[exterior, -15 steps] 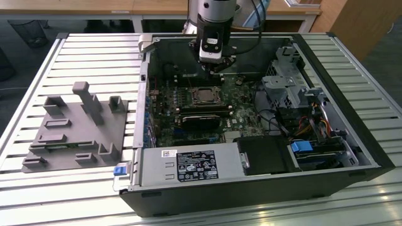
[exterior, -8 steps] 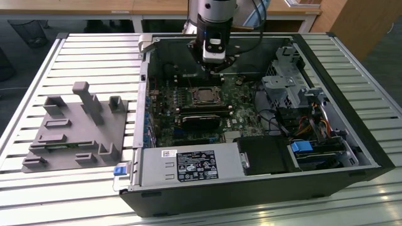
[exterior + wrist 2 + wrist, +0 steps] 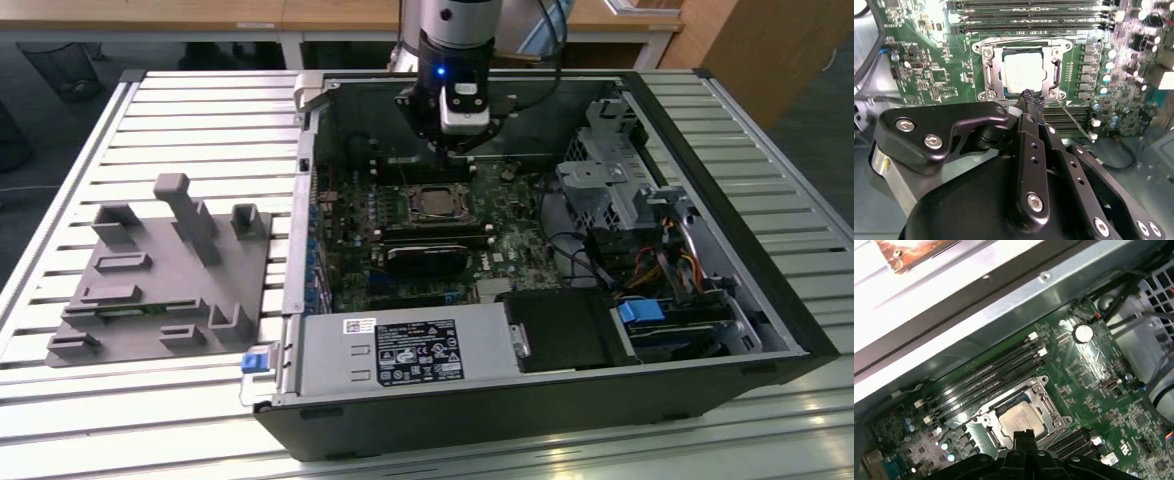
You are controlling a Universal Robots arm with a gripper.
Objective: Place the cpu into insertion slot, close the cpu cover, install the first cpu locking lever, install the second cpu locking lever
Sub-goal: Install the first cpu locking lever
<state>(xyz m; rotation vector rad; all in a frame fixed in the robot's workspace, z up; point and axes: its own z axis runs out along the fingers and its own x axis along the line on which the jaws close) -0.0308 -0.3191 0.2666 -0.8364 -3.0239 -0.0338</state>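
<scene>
The cpu (image 3: 1021, 72) lies flat in the insertion slot (image 3: 983, 51) on the green board, its silver top showing. The cpu cover (image 3: 990, 71) lies down around it as a silvery frame. One thin wire locking lever (image 3: 1074, 119) sticks out slantwise from a corner of the socket, unlatched. My gripper (image 3: 1029, 97) is shut with nothing between its fingertips, which hang just over the socket's edge beside the cpu (image 3: 1021, 419). In the exterior view the gripper (image 3: 459, 148) hovers inside the open case just behind the socket (image 3: 434, 203).
Long black memory slots (image 3: 989, 375) run beside the socket, and a black heatsink block (image 3: 427, 262) sits in front of it. Drive cages and cables (image 3: 627, 215) fill the exterior view's right side of the case. A grey parts fixture (image 3: 160, 270) stands on the slatted table to the left.
</scene>
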